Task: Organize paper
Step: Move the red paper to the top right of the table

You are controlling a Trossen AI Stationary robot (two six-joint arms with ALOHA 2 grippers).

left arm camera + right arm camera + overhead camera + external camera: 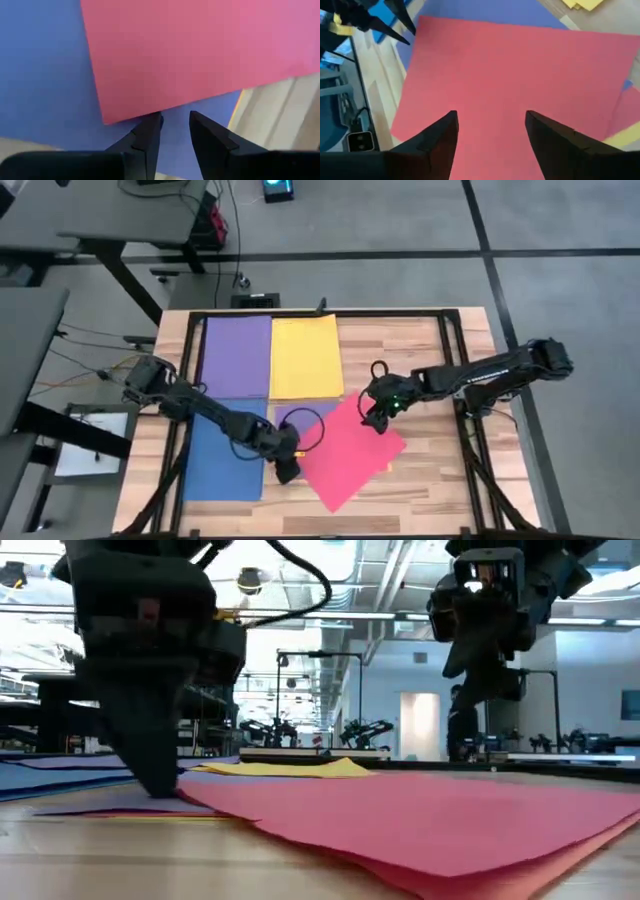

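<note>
Your left gripper (287, 471) is sitting low on the table (440, 490), tips down right at the near-left corner of the red-pink sheet (350, 452), and its fingers (150, 135) are standing slightly parted with nothing between them; that corner is lying just ahead of the fingertips, not pinched. Under and beside those fingers you are looking at a purple sheet (45, 75), with the red-pink one lying tilted on top of it. Your right gripper (377, 420) is hovering above the far side of the same red-pink sheet, fingers (440, 140) spread wide and holding nothing, with the sheet filling the space directly below and ahead of them. Beyond your left gripper, toward its own arm's base, the blue sheet (222, 460) is lying flat. Further out from both grippers, at the back of the table, another purple sheet (236, 356) and the yellow sheet (305, 356) are lying side by side, edges touching. A sliver of yellow is peeking out under the red-pink sheet's right edge, just below your right gripper.
</note>
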